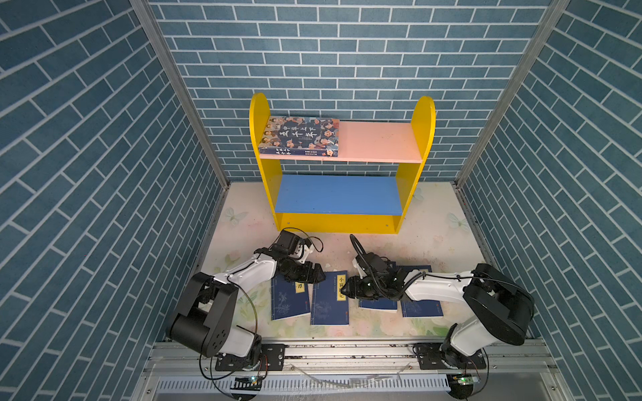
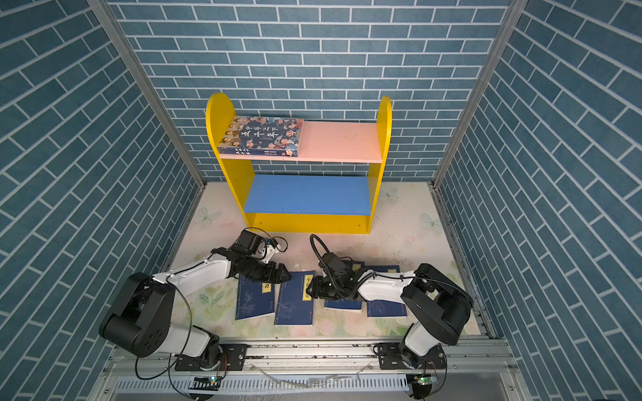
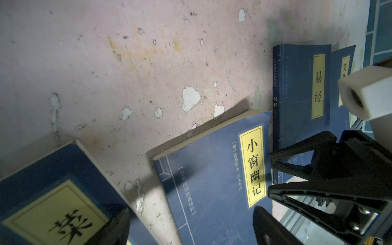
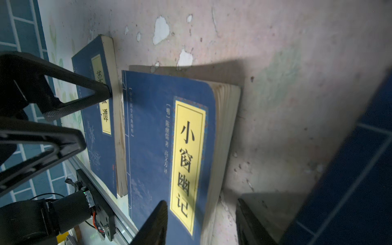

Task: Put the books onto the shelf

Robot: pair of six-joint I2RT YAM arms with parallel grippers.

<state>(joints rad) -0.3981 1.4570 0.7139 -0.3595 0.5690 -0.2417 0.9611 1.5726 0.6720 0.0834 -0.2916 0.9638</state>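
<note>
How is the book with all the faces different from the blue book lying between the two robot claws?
The faces book lies on the shelf's pink board; the blue book lies on the table. The faces book has a cover crowded with cartoon faces; the blue book is mostly navy with one yellow label. Both lie flat, cover up.

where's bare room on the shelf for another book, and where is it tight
Free: the pink upper board right of the cartoon book, up to the yellow side panel; all of the blue lower board. Also the table strip between it and the navy books. Crowded: that book row, with the left gripper and right gripper over it.
</note>
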